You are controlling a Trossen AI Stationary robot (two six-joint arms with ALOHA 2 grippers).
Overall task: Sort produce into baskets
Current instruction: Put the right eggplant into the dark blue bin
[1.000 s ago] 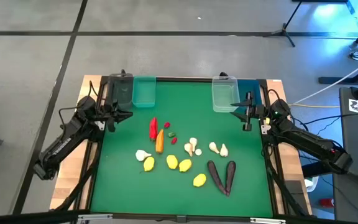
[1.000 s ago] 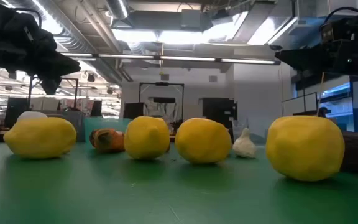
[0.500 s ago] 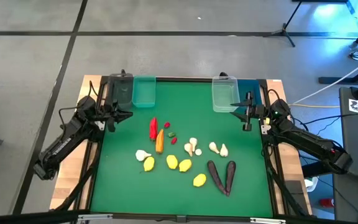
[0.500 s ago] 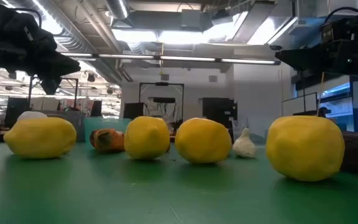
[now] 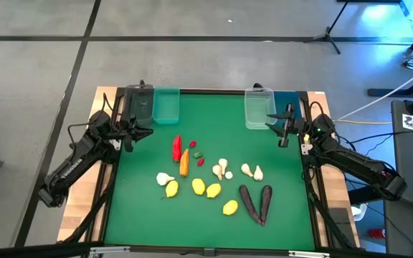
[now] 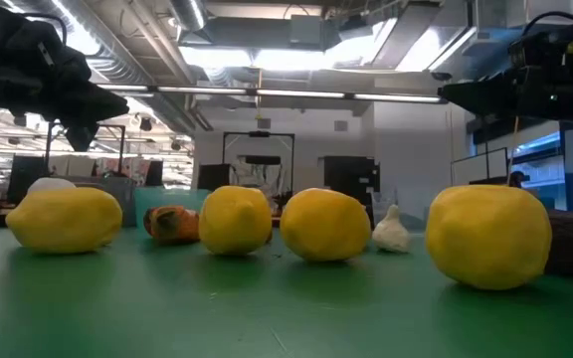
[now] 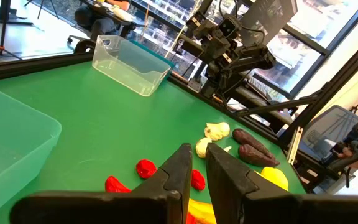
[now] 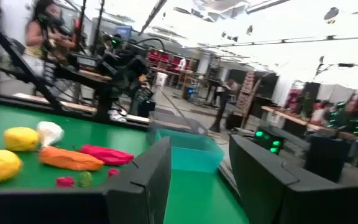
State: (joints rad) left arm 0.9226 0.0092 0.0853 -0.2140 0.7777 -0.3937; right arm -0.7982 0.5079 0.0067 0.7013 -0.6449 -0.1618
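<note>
Green covers the whole surface (image 5: 278,208), and the produce lies loose on its middle, none of it in a bin. In the low view four lemons (image 6: 235,221) fill the foreground and hide most of what lies behind; only a bit of the orange carrot (image 6: 171,224) and one garlic bulb (image 6: 391,233) peek between them, and the eggplants are cut off at the right edge.

From above, the two eggplants (image 5: 256,202) lie side by side near the front right, long axes running roughly front to back and leaning toward each other at the near end. The red pepper (image 5: 177,147) and carrot lie lengthwise too, near the left centre, with tiny red berries (image 5: 200,161) beside them.

At the far edge stand the dark bin (image 5: 140,102) and teal bin (image 5: 166,105) on the left, the clear bin (image 5: 258,110) and blue bin (image 5: 285,100) on the right, the blue one partly hidden by the right arm.

The left gripper (image 5: 130,134) hangs near the dark bin, fingers (image 7: 178,175) pressed nearly together on nothing. The right gripper (image 5: 284,130) hangs by the clear bin, fingers (image 8: 149,174) spread apart and empty.
</note>
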